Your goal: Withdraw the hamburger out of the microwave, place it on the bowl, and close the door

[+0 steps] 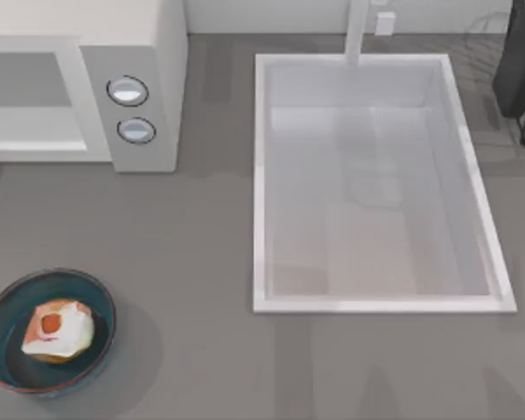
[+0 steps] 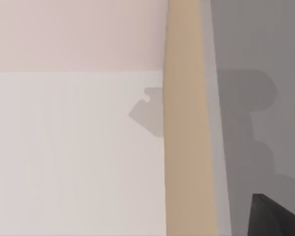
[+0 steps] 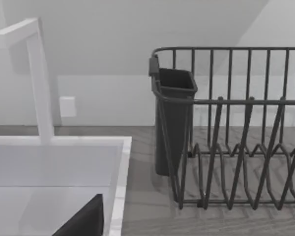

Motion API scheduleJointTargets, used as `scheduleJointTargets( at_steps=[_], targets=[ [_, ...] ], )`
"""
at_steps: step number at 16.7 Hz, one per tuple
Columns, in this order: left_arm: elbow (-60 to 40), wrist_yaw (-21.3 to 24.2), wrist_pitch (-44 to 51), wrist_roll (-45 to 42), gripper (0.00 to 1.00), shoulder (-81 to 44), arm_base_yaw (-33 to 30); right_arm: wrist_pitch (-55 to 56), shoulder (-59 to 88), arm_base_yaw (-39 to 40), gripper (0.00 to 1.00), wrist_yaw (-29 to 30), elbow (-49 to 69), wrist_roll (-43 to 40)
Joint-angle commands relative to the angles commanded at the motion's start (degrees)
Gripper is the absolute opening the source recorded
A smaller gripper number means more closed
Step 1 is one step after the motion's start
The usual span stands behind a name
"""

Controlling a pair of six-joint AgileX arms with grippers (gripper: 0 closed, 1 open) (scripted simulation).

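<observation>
The hamburger (image 1: 59,331), cream-white with an orange-red patch, lies inside the blue-teal bowl (image 1: 2,354) at the table's front left. The microwave (image 1: 149,52) stands at the back left, its two round knobs facing the table. Its front is open, the grey and white inside showing. A dark corner of my left gripper (image 2: 278,219) edges into the left wrist view, beside a tan strip and a pale flat surface. A dark wedge of my right gripper (image 3: 83,221) hangs over the sink's corner.
A large white sink (image 1: 261,175) with a white faucet (image 1: 357,31) takes up the middle and right of the table. A dark wire dish rack (image 3: 236,128) with a cutlery cup (image 3: 173,118) stands at the back right. Grey tabletop lies between bowl and sink.
</observation>
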State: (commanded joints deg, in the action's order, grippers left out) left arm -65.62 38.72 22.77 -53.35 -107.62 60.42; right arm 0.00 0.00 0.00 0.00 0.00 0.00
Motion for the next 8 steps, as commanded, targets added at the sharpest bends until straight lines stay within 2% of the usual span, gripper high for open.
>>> scheduleJointTargets(
  at_steps=[8],
  targets=[
    [2.9, -0.6, -1.9, 1.4, 0.00, 2.2, -1.5, 0.0, 0.0, 0.0, 1.00, 0.0, 0.0, 0.0]
  ],
)
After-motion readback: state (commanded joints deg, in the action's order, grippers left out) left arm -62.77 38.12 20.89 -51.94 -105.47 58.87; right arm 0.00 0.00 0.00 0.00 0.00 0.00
